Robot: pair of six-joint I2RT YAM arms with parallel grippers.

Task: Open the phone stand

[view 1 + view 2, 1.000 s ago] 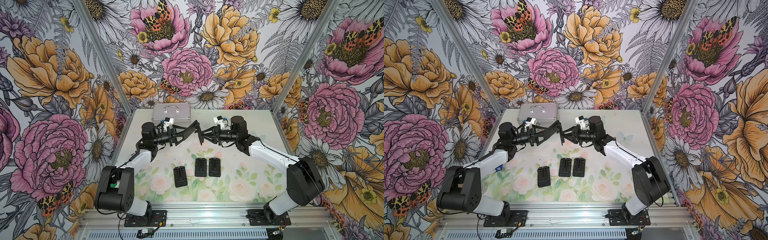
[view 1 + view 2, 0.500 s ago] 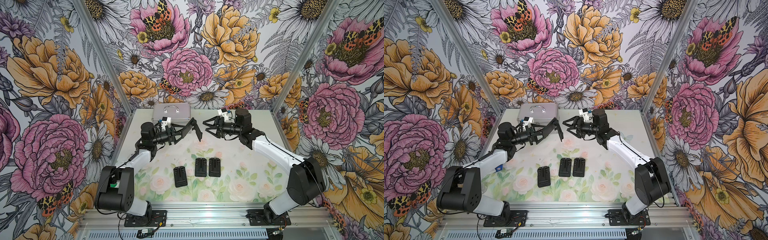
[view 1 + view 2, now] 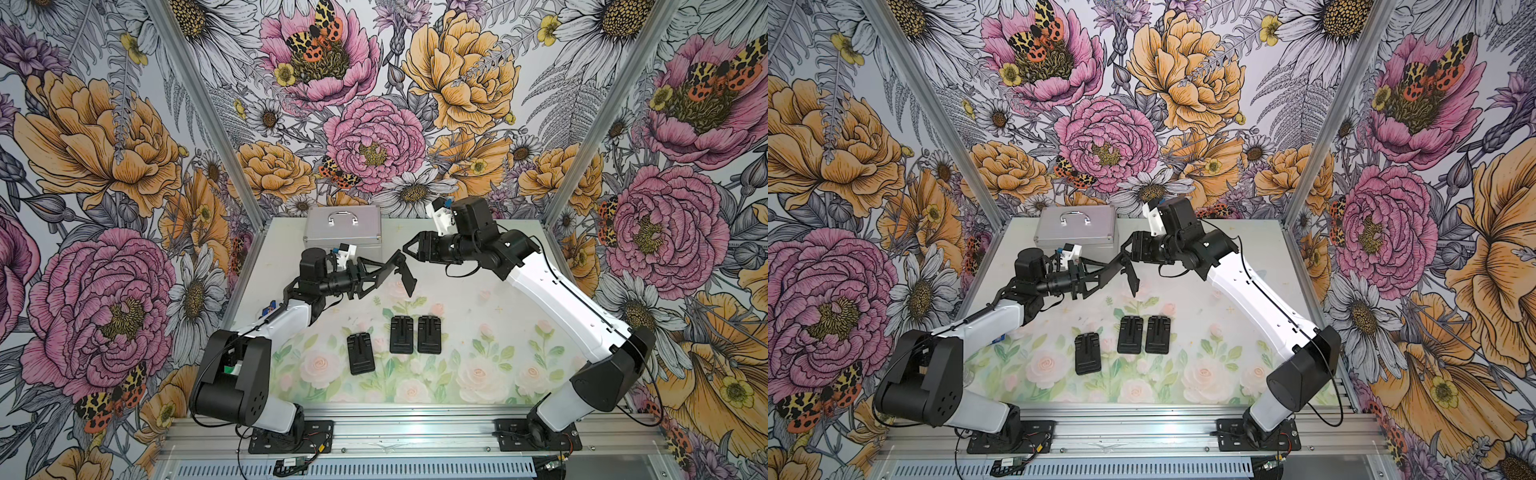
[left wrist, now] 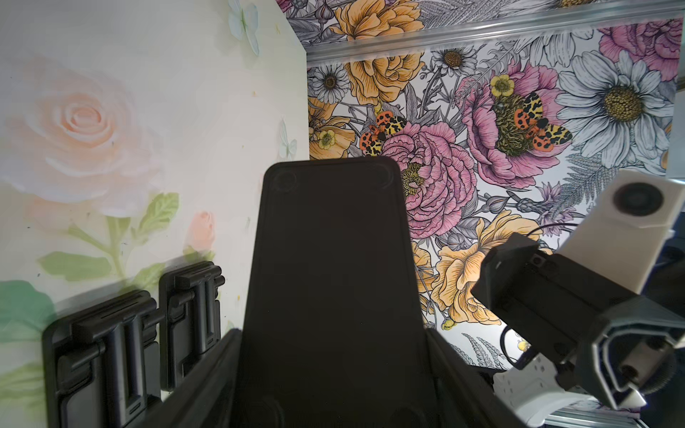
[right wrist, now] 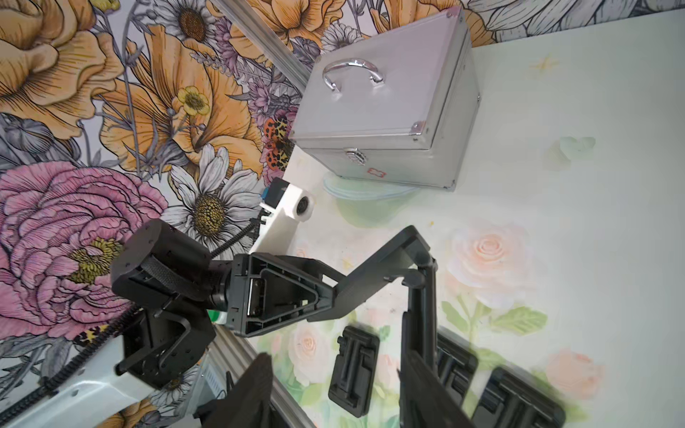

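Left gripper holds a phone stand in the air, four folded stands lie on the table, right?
No: three folded stands lie on the table, not four, as both top views show. The left gripper does hold a phone stand.

Lighting bright and diffuse; shadows on the pale floral desk (image 3: 478, 374) faint. Glare on the ribbed aluminium front rail (image 3: 399, 428). Right wrist view blurs folded black plastic stands (image 5: 519, 404).

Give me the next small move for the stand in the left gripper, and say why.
Probably keep the phone stand in the air while the right gripper comes in to grip its panel. Its panel hangs unfolded at an angle, the right gripper is open near the hinge and grips nothing, and the stand is held in the air.
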